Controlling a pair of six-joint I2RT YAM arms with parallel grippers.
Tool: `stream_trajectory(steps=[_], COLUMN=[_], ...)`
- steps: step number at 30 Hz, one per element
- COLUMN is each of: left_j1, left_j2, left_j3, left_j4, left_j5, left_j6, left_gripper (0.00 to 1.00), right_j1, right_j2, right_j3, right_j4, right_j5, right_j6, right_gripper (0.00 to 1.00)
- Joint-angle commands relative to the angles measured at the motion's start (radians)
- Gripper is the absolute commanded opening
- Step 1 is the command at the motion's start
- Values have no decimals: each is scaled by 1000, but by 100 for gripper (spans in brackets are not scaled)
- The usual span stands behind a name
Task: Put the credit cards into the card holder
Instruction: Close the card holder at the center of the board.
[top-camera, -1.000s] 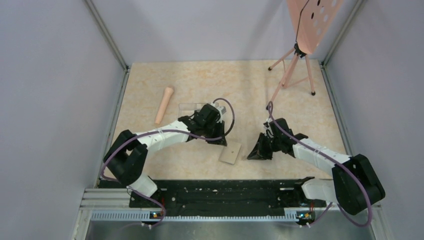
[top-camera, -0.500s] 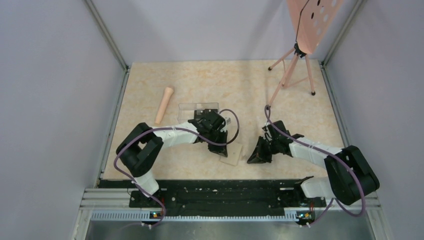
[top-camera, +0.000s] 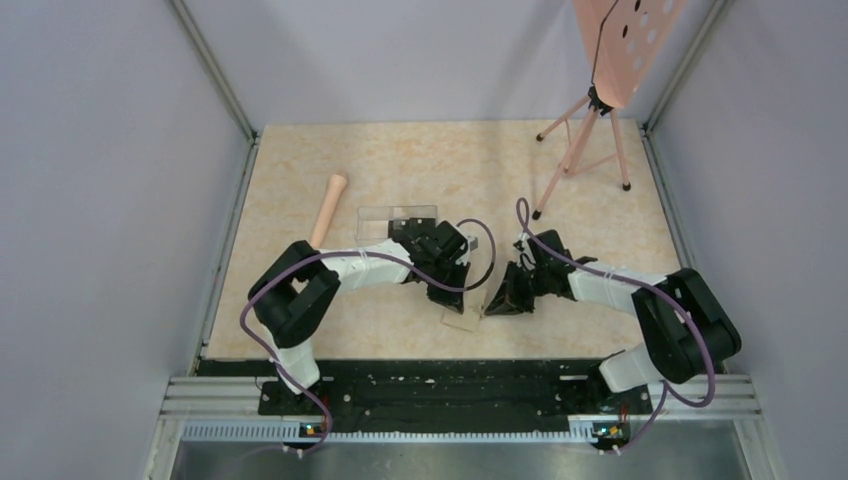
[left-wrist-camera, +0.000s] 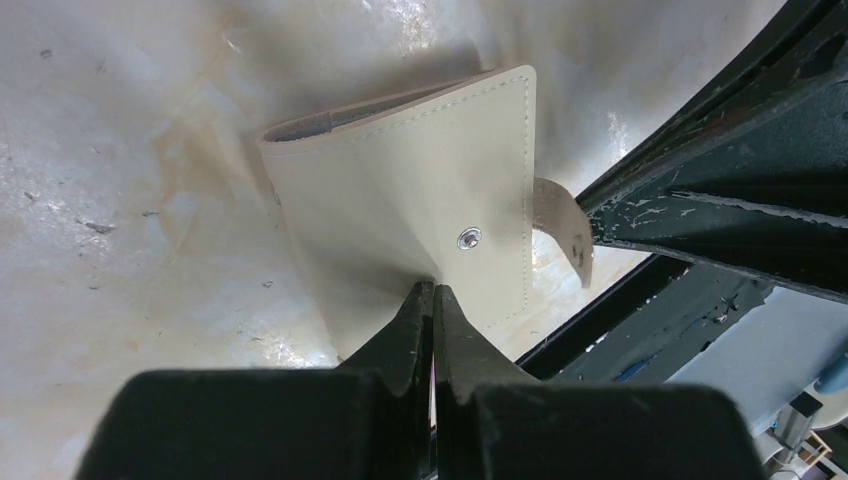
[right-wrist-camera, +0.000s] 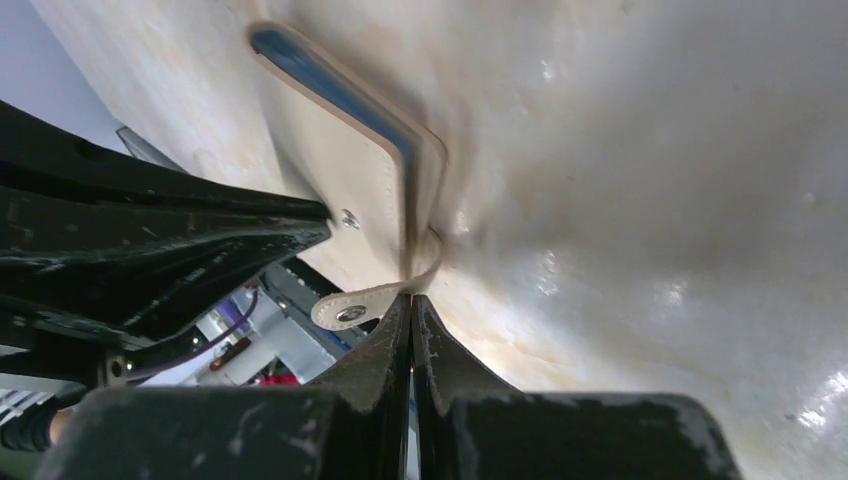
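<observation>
Left end effector (left-wrist-camera: 432, 292) clenched, pressing on card holder (left-wrist-camera: 400, 180) at frame centre; right end effector (right-wrist-camera: 411, 300) clenched, tips touching clasp strap (right-wrist-camera: 360, 306).

Beige table (top-camera: 420, 160): card holder (top-camera: 463, 311), clear box (top-camera: 396, 218), peg (top-camera: 328, 208), tripod (top-camera: 598, 100)

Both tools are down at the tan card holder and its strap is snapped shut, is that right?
Not quite. The strap is unsnapped: the right wrist view shows its free end hanging loose off the card holder. Both the left tool and the right tool are down at it.
</observation>
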Motion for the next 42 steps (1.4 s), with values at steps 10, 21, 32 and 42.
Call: stream_trajectory(steps=[10, 21, 32, 42], left_j1=[-20, 90, 135, 127], left_j2=[-7, -119, -40, 27], left_j3=[-45, -105, -161, -126], left_j4=[3, 115, 249, 229], left_j5=[13, 200, 336, 279], left_j6=[12, -135, -226, -207], left_gripper=[10, 30, 37, 36], right_j1=[92, 105, 105, 105], right_j2=[170, 180, 186, 178], right_j3=[128, 125, 125, 114], right_j4=[85, 56, 69, 111], right_j5=[-23, 54, 47, 25], right_j6=[-30, -27, -21, 12], right_gripper=[0, 0, 0, 0])
